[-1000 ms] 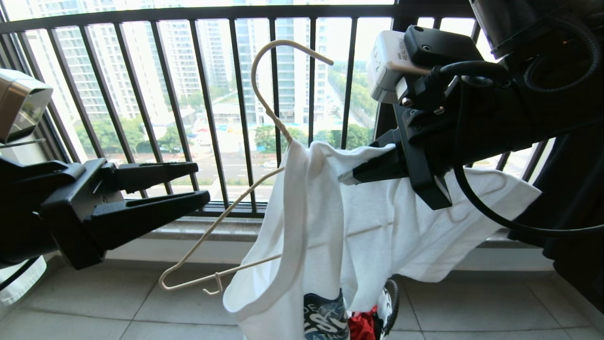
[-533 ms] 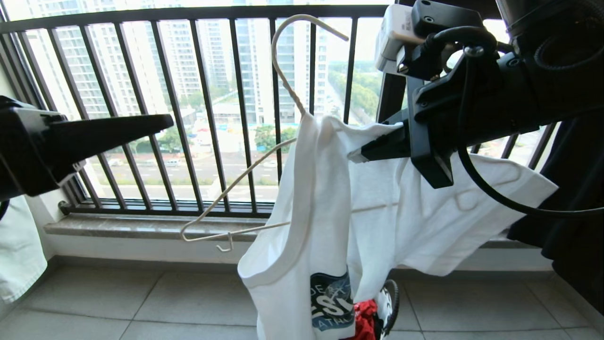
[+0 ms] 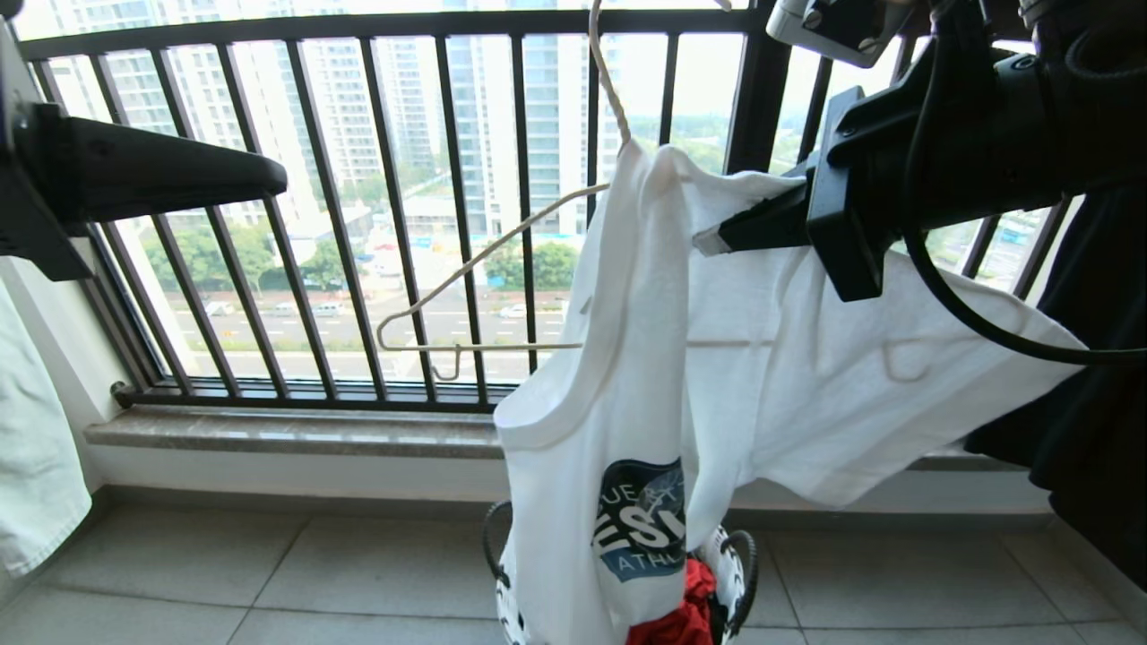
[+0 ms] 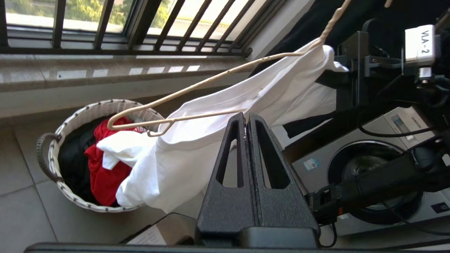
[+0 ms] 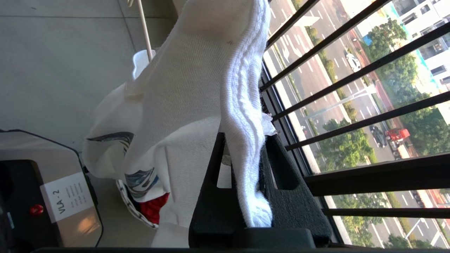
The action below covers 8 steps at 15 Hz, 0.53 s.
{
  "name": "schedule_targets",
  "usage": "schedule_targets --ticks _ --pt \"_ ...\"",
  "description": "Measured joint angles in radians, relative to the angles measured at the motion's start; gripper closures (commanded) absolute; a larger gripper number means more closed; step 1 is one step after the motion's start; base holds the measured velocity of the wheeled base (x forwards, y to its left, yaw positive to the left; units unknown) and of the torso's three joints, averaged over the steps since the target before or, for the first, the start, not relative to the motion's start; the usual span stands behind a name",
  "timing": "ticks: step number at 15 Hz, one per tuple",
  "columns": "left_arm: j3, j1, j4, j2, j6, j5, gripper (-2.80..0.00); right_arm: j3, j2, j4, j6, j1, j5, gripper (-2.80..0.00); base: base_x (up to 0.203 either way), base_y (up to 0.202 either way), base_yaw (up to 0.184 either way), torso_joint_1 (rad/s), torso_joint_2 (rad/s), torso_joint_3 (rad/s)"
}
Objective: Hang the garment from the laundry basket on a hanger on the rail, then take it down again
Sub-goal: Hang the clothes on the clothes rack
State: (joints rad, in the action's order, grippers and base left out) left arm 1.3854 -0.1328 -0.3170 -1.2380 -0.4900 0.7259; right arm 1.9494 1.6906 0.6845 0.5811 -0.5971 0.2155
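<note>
The white garment [image 3: 789, 376], with a dark blue chest logo [image 3: 641, 528], hangs half on the cream wire hanger [image 3: 484, 260]. The hanger's left arm sticks out bare and its hook runs up out of the head view. My right gripper [image 3: 706, 240] is shut on the garment's bunched collar [image 5: 242, 116], holding garment and hanger up in front of the window. My left gripper [image 3: 273, 177] is shut and empty, up at the left, well clear of the hanger [image 4: 197, 84]. The laundry basket [image 3: 742, 573] stands on the floor under the garment. The rail is out of view.
A black barred window railing [image 3: 394, 179] and a stone sill [image 3: 269, 430] lie behind. A black garment [image 3: 1093, 403] hangs at the right and a pale one [image 3: 36, 466] at the left. The basket [image 4: 88, 109] holds red cloth [image 4: 105, 175]. A washing machine [image 4: 369, 147] stands nearby.
My left gripper has shut from wide open and risen to the upper left. My right gripper has lifted the garment and hanger up and to the right, so the hook has left the view.
</note>
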Motion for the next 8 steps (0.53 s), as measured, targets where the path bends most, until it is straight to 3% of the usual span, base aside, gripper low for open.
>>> schedule_targets --ticks 2,8 --pt "0.037 -0.009 -0.074 -0.051 -0.005 0.001 0.00 0.000 -0.003 -0.005 0.000 0.009 -0.027 0.00 0.000 0.000 0.000 0.000 0.00 0.000" --pt "0.029 -0.105 -0.078 -0.166 -0.022 -0.024 0.00 0.000 0.037 -0.146 -0.061 0.042 -0.072 0.00 0.000 0.000 0.000 0.000 0.00 0.000"
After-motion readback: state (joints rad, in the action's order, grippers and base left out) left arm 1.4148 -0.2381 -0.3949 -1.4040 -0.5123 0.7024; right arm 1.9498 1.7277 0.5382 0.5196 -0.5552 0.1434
